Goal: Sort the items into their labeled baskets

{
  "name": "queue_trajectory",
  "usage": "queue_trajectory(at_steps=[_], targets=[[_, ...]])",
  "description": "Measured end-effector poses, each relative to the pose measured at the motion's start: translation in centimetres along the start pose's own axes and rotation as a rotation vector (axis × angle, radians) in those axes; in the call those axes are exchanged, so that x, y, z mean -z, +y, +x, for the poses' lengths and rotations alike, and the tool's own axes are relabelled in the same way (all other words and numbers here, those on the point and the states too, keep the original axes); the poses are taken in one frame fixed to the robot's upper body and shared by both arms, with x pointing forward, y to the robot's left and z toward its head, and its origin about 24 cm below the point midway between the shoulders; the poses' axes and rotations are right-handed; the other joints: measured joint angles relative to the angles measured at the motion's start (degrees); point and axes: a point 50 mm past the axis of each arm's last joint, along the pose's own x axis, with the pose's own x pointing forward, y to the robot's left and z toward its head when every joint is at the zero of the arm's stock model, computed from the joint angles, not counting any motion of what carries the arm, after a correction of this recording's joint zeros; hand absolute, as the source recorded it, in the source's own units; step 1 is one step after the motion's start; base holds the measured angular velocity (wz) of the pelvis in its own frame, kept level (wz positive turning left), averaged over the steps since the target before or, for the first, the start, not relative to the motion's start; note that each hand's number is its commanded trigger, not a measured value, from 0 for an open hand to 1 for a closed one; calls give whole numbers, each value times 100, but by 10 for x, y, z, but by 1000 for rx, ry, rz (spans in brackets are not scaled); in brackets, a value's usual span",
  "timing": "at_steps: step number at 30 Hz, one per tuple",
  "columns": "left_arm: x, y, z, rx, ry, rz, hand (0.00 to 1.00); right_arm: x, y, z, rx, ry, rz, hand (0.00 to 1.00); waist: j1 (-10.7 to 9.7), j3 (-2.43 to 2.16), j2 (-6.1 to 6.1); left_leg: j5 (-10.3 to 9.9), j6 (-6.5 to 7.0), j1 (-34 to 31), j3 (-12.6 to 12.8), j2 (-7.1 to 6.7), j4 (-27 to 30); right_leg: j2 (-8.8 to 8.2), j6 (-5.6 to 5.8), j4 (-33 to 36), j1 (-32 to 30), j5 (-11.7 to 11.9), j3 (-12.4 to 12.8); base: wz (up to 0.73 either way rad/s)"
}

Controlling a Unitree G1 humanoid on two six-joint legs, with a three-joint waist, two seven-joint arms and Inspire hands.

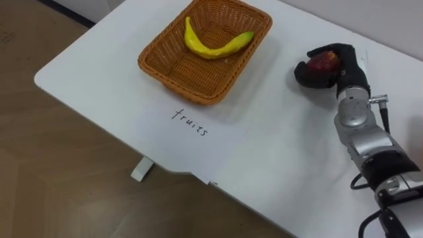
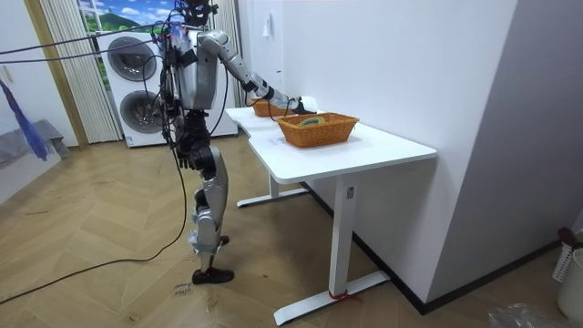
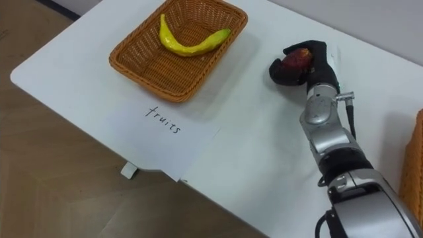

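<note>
Woven brown wicker basket (image 1: 173, 66) at ten o'clock on the white table (image 1: 277, 152) — curved yellow banana (image 1: 215, 46) already in. At the basket's three o'clock, the right hand (image 1: 348, 66) is curled round a round red apple (image 1: 322, 64), which looks next to go in. Office supplies — progress can't be told. Left hand (image 2: 185, 157) hangs at the hip.

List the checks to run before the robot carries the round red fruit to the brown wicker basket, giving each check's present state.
1. Right hand curled round the round red fruit: ok.
2. Brown wicker basket is the fruit one, already holding a curved yellow banana: ok.
3. Free room in the basket beside the banana: ok.
4. Nothing stands between hand and basket: ok.
5. Fruit lifted off the white table: cannot tell.
</note>
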Motion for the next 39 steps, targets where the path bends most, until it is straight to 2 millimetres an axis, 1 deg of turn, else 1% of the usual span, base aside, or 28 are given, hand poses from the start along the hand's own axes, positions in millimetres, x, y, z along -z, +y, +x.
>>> queue_trajectory(at_steps=[4, 9, 14, 18, 21, 23, 26, 27, 28, 29, 31, 32, 34, 36, 39], targets=[[0, 0, 0, 0, 1, 0, 0, 1, 1, 0, -2, 4, 0, 100, 1, -6, 30, 0, 0, 1, 0, -1, 0, -1, 0, 0, 2, 0, -22, 0], [1, 0, 0, 1, 3, 2, 0, 6, 0, -1, -1, 17, -1, 100, 21, -6, 31, 0, 0, 22, 0, -2, -1, -2, 0, 0, 28, 0, -31, 0], [1, 0, 0, 0, 5, 2, 0, 6, 0, -1, 1, 22, 5, 100, 21, -3, 36, 0, 0, 18, 2, 0, -2, 0, 0, -1, 26, 0, -24, 0], [-1, 1, 0, -13, -1, 0, 0, 3, 1, -1, 1, 6, 15, 100, -13, -8, 31, 0, 0, -7, 4, 0, -8, 1, 0, -1, -4, 0, -26, 0], [-1, 2, 0, -27, -3, -7, 0, -3, 2, -1, -11, -5, 21, 100, -62, -28, 35, 0, 0, -8, 23, 1, -7, 0, 1, -1, -4, 1, 1, -2], [-1, 2, 0, -28, -3, -8, 0, -8, 5, -4, -23, -29, 33, 100, -62, -37, 38, 1, 1, 16, 114, 10, -7, -4, 2, -1, -4, 1, 62, -12], [0, 2, 0, -27, -2, -11, 0, -27, 9, -8, -44, -112, 68, 100, -90, -52, 54, 2, 3, 90, 217, 21, -3, -9, 4, -5, 31, 2, 148, -14], [2, 2, 0, -31, 5, -28, 0, -41, 9, -9, -46, -168, 88, 100, -143, -75, 51, 1, 3, 107, 223, 23, -3, -6, 4, -13, 40, 2, 165, -4], [3, 3, 0, -35, 14, -45, 0, -55, 7, -11, -44, -226, 106, 100, -212, -84, 60, 2, 2, 147, 223, 23, -6, -3, 4, -23, 84, 2, 162, -3], [4, 3, 0, -37, 18, -52, 0, -61, 6, -12, -42, -250, 118, 100, -232, -84, 60, 2, 2, 182, 225, 23, -6, -2, 4, -34, 119, 2, 162, 0], [11, 3, -2, -40, 36, -59, 0, -81, 3, -17, -38, -333, 148, 100, -343, -111, 73, 1, 2, 369, 257, 22, -50, -2, 4, -40, 297, 2, 178, 0], [13, 3, -3, -39, 41, -59, 0, -86, 2, -18, -37, -355, 153, 100, -351, -116, 77, 1, 2, 423, 288, 27, -70, -1, 4, -42, 333, 2, 191, -9], [21, 2, -5, -37, 57, -64, 0, -106, -4, -25, -26, -439, 183, 100, -420, -171, 67, 1, 2, 502, 318, 38, -98, 2, 4, -38, 388, 2, 204, -9], [26, 1, -7, -34, 70, -60, 0, -115, -7, -29, -25, -480, 199, 100, -487, -174, 66, 1, 2, 589, 321, 46, -128, 9, 4, -34, 465, 2, 207, 2], [31, -2, -9, -26, 85, -59, 0, -123, -6, -33, -47, -510, 206, 100, -492, -178, 69, -2, 2, 756, 332, 57, -162, 12, 5, -23, 620, 1, 216, 0]])
